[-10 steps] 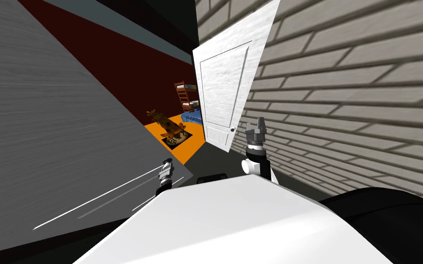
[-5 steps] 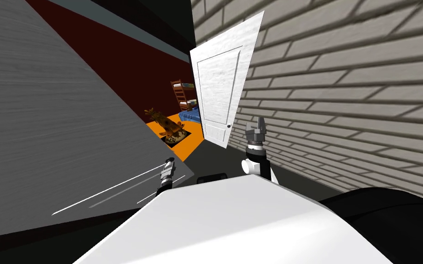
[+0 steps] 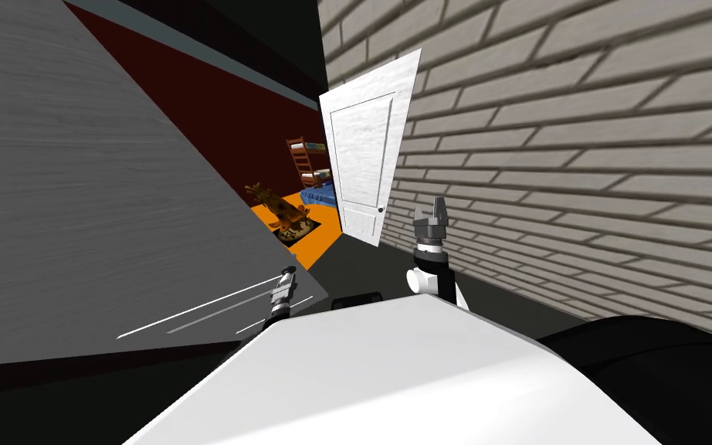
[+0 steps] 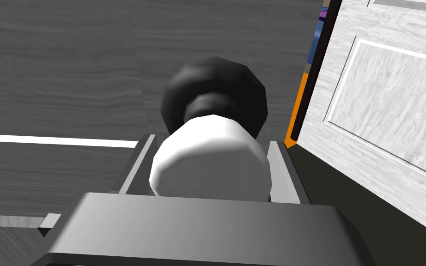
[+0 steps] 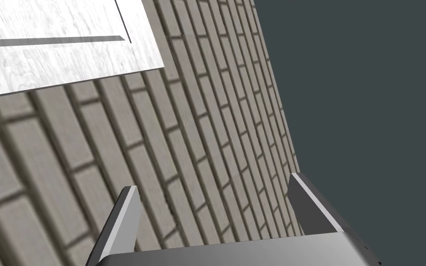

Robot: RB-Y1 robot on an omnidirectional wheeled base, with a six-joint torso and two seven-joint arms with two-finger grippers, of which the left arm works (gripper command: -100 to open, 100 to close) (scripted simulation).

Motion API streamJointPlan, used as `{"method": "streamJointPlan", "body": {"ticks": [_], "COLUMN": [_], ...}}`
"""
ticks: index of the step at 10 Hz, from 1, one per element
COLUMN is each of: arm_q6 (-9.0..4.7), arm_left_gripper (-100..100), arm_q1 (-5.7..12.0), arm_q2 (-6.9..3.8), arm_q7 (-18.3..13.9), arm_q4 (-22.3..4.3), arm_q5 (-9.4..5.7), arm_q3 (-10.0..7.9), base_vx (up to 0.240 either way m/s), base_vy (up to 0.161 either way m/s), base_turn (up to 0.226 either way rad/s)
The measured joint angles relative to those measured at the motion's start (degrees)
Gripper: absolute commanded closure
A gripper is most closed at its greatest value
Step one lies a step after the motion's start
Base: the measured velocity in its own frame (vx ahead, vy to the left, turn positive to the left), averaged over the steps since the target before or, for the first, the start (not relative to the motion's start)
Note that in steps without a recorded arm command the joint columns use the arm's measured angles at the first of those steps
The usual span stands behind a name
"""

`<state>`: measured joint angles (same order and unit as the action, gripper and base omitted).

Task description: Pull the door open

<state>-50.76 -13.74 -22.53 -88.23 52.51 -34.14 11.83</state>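
Observation:
The white panelled door [image 3: 362,170] stands wide open, swung close to the brick wall, with its small dark knob [image 3: 381,209] on the near edge. My right gripper [image 3: 439,207] is raised just right of the knob, apart from it. In the right wrist view that gripper [image 5: 216,208] is open with nothing between its fingers, and a corner of the door [image 5: 45,41] lies beyond. My left gripper [image 3: 288,272] is at the knob of the grey door. In its wrist view the gripper's fingers are around a white and dark door knob, with the white door [image 4: 392,106] to one side.
A brick wall [image 3: 578,154] runs along my right and a grey door [image 3: 76,193] along my left. Through the doorway lie an orange floor [image 3: 323,232], a bunk bed [image 3: 308,162] and a brown wooden toy [image 3: 281,210]. Dark floor [image 3: 378,270] lies ahead.
The door now looks smaller, narrower and closer to the brick wall. The whole head view has shifted, so I have moved back. Both arms keep their pose.

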Motion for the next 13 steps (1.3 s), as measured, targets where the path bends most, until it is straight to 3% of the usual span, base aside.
{"method": "streamJointPlan", "body": {"ticks": [5,8,9,13], "arm_q6": [-2.77,-3.96,-3.97,-7.94], "arm_left_gripper": [100,100,100,100], "arm_q1": [-1.27,-2.52,-2.63,-4.69], "arm_q2": [-2.49,-3.78,-3.77,-5.65], "arm_q7": [-3.2,-4.8,-5.0,-7.2], "arm_q4": [-0.2,0.4,0.3,-0.3], "arm_q5": [1.69,2.55,2.63,4.25], "arm_q3": [2.79,4.34,4.52,6.54], "base_vx": [-0.210,-0.158,-0.060,-0.076], "base_vy": [0.018,0.025,0.001,0.006], "base_turn": [-0.100,-0.068,-0.009,0.002]}}
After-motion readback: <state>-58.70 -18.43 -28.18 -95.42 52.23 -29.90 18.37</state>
